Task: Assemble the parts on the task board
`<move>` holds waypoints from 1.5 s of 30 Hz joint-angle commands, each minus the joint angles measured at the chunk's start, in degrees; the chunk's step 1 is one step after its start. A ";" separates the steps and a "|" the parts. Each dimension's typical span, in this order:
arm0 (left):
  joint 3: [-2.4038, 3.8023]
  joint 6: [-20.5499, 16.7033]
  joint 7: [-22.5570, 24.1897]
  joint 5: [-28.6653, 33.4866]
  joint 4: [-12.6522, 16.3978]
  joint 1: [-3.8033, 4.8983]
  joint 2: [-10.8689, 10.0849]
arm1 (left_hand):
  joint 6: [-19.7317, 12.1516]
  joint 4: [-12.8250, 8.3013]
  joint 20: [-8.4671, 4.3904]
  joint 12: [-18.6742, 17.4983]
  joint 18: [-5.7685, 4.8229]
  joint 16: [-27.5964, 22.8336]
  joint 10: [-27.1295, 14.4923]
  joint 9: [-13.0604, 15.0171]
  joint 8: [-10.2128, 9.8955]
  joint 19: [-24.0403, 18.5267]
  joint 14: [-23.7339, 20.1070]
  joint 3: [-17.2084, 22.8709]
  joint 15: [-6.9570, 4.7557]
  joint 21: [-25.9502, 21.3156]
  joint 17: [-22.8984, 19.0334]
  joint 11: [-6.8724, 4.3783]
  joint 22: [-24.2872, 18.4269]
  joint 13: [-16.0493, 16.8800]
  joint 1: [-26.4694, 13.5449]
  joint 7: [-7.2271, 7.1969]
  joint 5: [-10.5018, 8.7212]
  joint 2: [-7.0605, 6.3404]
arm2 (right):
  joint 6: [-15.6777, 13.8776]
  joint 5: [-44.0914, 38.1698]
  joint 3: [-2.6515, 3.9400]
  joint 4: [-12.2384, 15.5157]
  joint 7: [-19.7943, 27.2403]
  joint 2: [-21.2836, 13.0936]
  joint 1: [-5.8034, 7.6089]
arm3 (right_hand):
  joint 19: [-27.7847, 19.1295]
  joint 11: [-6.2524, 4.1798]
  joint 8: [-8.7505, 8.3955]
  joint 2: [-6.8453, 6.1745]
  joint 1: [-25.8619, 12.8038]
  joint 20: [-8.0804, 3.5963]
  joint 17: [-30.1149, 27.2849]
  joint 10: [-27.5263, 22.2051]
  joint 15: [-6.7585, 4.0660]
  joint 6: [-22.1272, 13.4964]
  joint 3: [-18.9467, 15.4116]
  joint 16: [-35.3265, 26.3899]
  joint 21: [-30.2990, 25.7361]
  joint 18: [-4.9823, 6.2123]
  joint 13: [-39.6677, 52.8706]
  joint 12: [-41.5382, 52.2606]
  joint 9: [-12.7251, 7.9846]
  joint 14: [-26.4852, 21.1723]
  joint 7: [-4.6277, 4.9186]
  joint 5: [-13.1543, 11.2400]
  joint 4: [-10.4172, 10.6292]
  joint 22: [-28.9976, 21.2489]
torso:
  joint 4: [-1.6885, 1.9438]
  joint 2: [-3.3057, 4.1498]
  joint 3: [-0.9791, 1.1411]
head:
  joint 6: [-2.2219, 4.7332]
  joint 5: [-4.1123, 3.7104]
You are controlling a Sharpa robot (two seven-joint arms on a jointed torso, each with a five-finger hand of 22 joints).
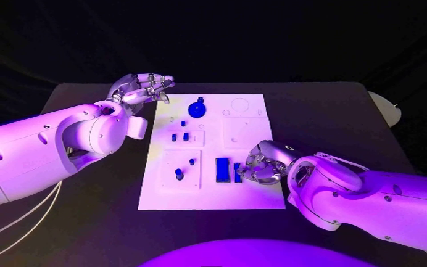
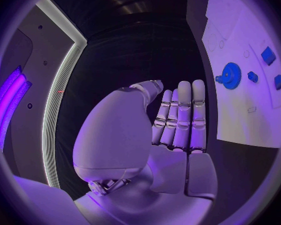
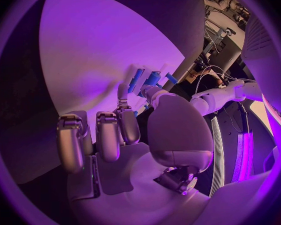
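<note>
White board: I see the task board mid-surface, blue parts at its 6 o'clock.
Right robot hand: fingertips above those parts; grip, I cannot tell.
Left robot hand: fingers straight together, empty, at board's 10 o'clock.
Blue gear: at 12.

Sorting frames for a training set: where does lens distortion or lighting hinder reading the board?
Head view: task board straight-edged, bright against the dark table. Left wrist view: fisheye curves the board's edge; blue gear stays legible. Right wrist view: right hand covers much; the blue parts are small.
</note>
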 commanded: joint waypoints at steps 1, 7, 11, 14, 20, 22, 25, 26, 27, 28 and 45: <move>0.04 0.98 0.82 0.14 0.02 0.03 0.08 | 0.26 -0.01 -0.06 0.20 0.32 -0.21 -0.35 0.10 0.31 0.50 -0.32 0.16 -0.08 -0.39 -0.08 -0.06 -0.09 -0.06 -0.30 0.12 0.06 0.05 | -1.42 -0.05 0.01 0.27 2.79 -0.45 0.09 | 5.99 -0.08 -0.33 -0.05 0.85 -0.35 7.64 0.34 -0.31 -0.03 -0.41 0.12 0.25 -0.38 6.08 -0.34 -0.09 4.43 0.19 0.16 -0.03 15.06 | -0.05 -0.05 -0.01 | 0.35 -0.06; 0.01 1.51 2.85 0.87 -0.65 -0.11 0.35 | 0.15 0.42 0.03 0.67 0.30 -0.17 -0.18 0.19 0.33 0.43 -0.46 -0.31 -0.03 -0.78 -0.23 -0.13 -0.29 -0.04 -0.99 0.00 0.01 -0.15 | -8.19 12.31 0.05 -1.88 17.51 -2.08 2.48 | 5.99 0.99 -2.44 -0.15 5.00 0.18 5.97 -1.33 0.51 -3.21 -0.68 -0.73 0.25 -0.38 4.27 -3.48 -0.94 4.01 1.52 -0.60 -0.26 15.06 | -0.03 -0.43 -0.09 | 1.28 -0.23; -0.13 1.96 4.41 1.96 -1.57 -0.31 0.69 | -0.18 1.26 0.13 1.51 0.32 -0.53 0.34 0.32 0.24 0.22 -0.93 -1.40 -0.13 -1.86 -0.65 -0.35 -0.90 0.02 -2.05 -0.28 -0.12 -0.51 | -10.30 26.27 0.05 -5.83 30.06 -2.04 4.69 | 2.93 1.97 -3.88 0.38 10.15 0.93 1.28 -6.15 1.31 -5.21 -0.38 -3.38 -7.31 1.28 -1.09 -12.37 -1.44 2.66 2.64 -2.13 -1.25 12.71 | -0.16 -1.06 -0.27 | 2.24 -0.54; -0.20 2.22 5.70 3.34 -2.62 -0.71 1.04 | -0.15 2.69 0.59 2.50 0.17 -6.17 2.97 0.73 0.47 -2.08 -3.90 -2.73 -0.08 -6.47 -3.36 -0.85 -3.51 0.00 -3.05 -0.81 -0.22 -0.83 | -10.19 38.43 0.06 -10.33 38.95 -1.16 6.49 | -3.10 2.84 -4.91 0.90 13.21 1.75 -9.35 -15.62 2.08 -6.74 -0.15 -10.60 -21.59 4.08 -12.68 -30.42 -1.68 -1.05 3.54 -4.60 -1.49 7.86 | -0.39 -1.79 -0.52 | 2.94 -0.77; -0.25 2.53 7.86 6.86 -5.46 -1.72 2.03 | 0.18 4.58 2.78 -2.45 0.45 -20.09 7.35 1.76 1.19 -2.97 -1.72 -3.69 0.88 -17.45 -8.23 -1.25 -10.98 -2.44 -2.32 -1.07 -0.39 -0.96 | -7.02 54.37 0.21 -21.36 50.26 2.96 8.66 | -18.73 4.62 -7.18 0.90 16.89 3.42 -36.43 -23.25 3.91 -9.05 1.42 -36.39 -60.58 9.92 -27.79 -48.06 -2.77 -13.17 5.47 -7.02 -0.78 -9.47 | -0.86 -3.08 -0.88 | 5.44 -0.97; -0.25 2.62 8.45 7.78 -6.49 -1.97 2.48 | -0.44 4.90 4.20 -6.35 0.10 -27.14 8.63 2.01 0.99 -4.14 -2.59 -3.91 1.09 -23.52 -9.59 -0.57 -15.15 -2.35 -1.81 -1.13 -0.37 -0.95 | -5.54 58.36 0.30 -25.20 52.67 4.81 8.96 | -20.00 4.90 -7.70 1.23 17.53 4.29 -37.93 -23.65 4.31 -9.14 2.42 -40.40 -64.03 9.73 -32.06 -51.96 -3.27 -14.60 6.22 -7.74 -0.37 -12.22 | -1.06 -3.40 -0.94 | 6.61 -0.87; -0.25 2.51 9.33 8.72 -8.45 -2.26 3.60 | -1.10 4.93 5.15 -9.56 0.07 -31.99 8.71 1.92 0.47 -4.35 -3.54 -4.21 2.01 -27.77 -10.27 0.05 -18.29 -2.40 -1.52 -1.51 -0.33 -0.69 | -3.02 63.50 0.49 -31.29 55.58 8.05 9.21 | -23.15 6.70 -9.05 1.34 18.73 5.16 -40.80 -26.67 5.94 -10.21 4.25 -47.39 -68.39 9.56 -37.54 -57.87 -4.14 -20.10 6.64 -8.35 -0.40 -15.58 | -1.14 -3.89 -0.94 | 8.66 -0.69; -0.25 2.40 9.67 9.05 -9.57 -2.38 4.31 | -1.23 4.92 5.45 -10.53 0.07 -33.42 8.48 1.82 0.30 -4.56 -4.09 -4.38 2.39 -29.08 -10.52 0.39 -19.25 -2.40 -1.46 -1.65 -0.34 -0.59 | -1.87 65.36 0.58 -33.88 56.64 9.50 9.26 | -24.80 7.26 -9.55 0.97 19.06 5.67 -42.39 -25.92 6.77 -10.21 4.86 -50.61 -70.86 9.64 -40.20 -59.76 -4.54 -21.73 7.08 -8.68 -0.55 -17.67 | -1.12 -4.10 -0.91 | 9.36 -0.68; -0.25 2.26 9.88 9.31 -10.38 -2.45 4.83 | -1.49 4.87 5.79 -11.54 -0.05 -34.92 8.00 1.67 0.03 -5.07 -4.96 -4.59 2.90 -30.53 -10.84 0.88 -20.27 -2.42 -1.36 -2.03 -0.32 -0.53 | -1.14 66.41 0.65 -35.47 57.24 10.42 9.27 | -28.53 8.50 -11.09 1.00 19.56 7.29 -46.43 -26.21 8.88 -10.88 6.31 -58.37 -76.87 9.55 -46.20 -64.43 -5.72 -26.92 8.17 -9.29 -0.90 -23.20 | -1.10 -4.18 -0.88 | 9.84 -0.66; -0.25 2.06 10.08 9.56 -11.22 -2.51 5.38 | -1.66 4.81 6.09 -12.59 -0.22 -36.62 7.42 1.51 -0.22 -5.81 -6.18 -4.84 3.50 -32.16 -11.28 1.38 -21.40 -2.41 -1.24 -2.12 -0.30 -0.40 | -0.41 67.34 0.72 -36.97 57.77 11.33 9.27 | -27.77 8.29 -11.41 1.05 19.43 8.04 -47.46 -25.70 8.97 -10.63 6.48 -59.82 -77.99 9.65 -48.35 -65.71 -6.09 -26.20 7.99 -9.35 -1.05 -25.01 | -1.00 -4.48 -0.85 | 10.14 -0.65; -0.15 -0.66 9.65 8.46 -16.57 -3.36 9.62 | -49.56 -11.15 -10.24 -23.25 -10.19 -63.39 -49.05 -14.75 -16.27 -47.30 -54.15 -30.68 -4.83 -51.81 -21.64 -8.91 -44.31 -6.04 -32.70 -11.74 -13.20 12.90 | -0.20 69.77 1.64 -45.54 57.93 17.58 8.19 | -84.01 0.82 -23.35 11.08 -12.87 -2.07 -74.91 -83.62 4.21 -58.87 -20.38 -86.70 -89.75 -0.38 -74.91 -75.83 -34.89 -84.12 -3.16 -18.98 -16.35 -74.94 | -0.66 -5.80 -0.36 | 11.56 0.20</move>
